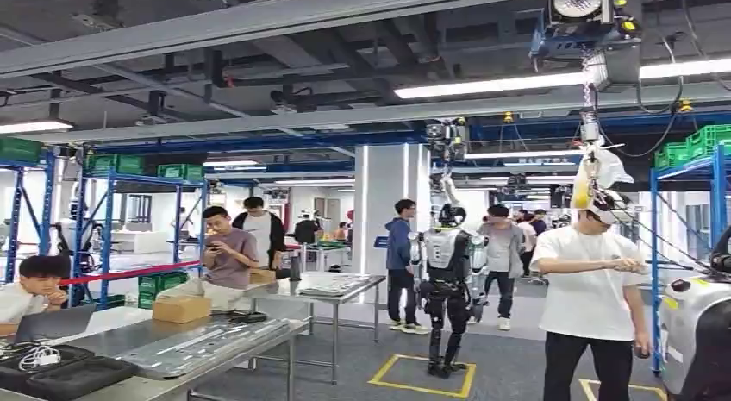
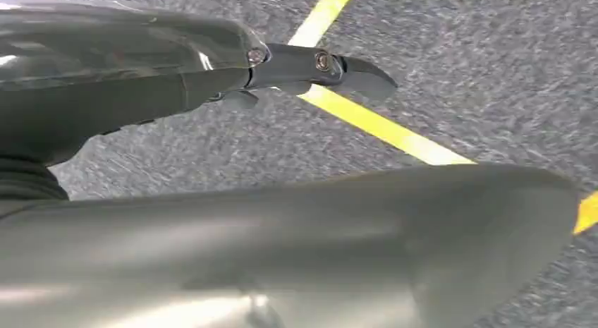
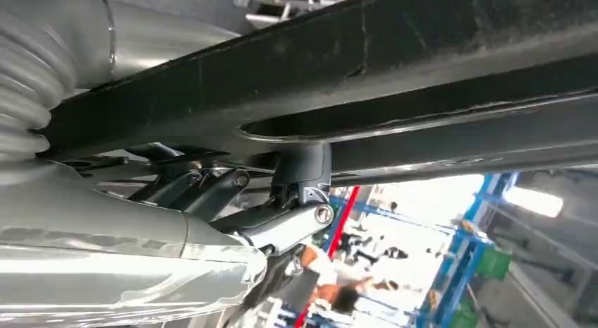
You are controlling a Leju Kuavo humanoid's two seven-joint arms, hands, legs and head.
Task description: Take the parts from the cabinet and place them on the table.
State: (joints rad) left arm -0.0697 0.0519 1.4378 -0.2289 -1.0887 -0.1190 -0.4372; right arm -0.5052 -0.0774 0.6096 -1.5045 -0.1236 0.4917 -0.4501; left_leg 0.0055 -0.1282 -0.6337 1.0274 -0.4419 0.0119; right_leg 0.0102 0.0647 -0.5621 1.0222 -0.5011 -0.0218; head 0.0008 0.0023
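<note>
My right hand point(image 3: 211, 222) grips a long dark bar-shaped part point(image 3: 395, 74); its dark fingers point(image 3: 300, 169) hook onto the part's edge, and the part runs across the whole right wrist view. My left hand point(image 2: 211, 152) hangs above the grey floor with nothing in it, one dark finger point(image 2: 317, 63) stretched out and the thick thumb point(image 2: 317, 243) apart from it. In the head view a steel table point(image 1: 112, 336) stands at the lower left with flat silver parts point(image 1: 203, 345) lying on it.
A cardboard box point(image 1: 181, 308) and black cases point(image 1: 60, 371) share that table. A second table point(image 1: 332, 287) stands behind it. Another humanoid robot point(image 1: 448, 289) stands in a yellow floor square, a person in a white shirt point(image 1: 590, 297) at right. Blue shelving point(image 1: 103, 220) lines the left; a grey machine point(image 1: 698, 332) sits at lower right.
</note>
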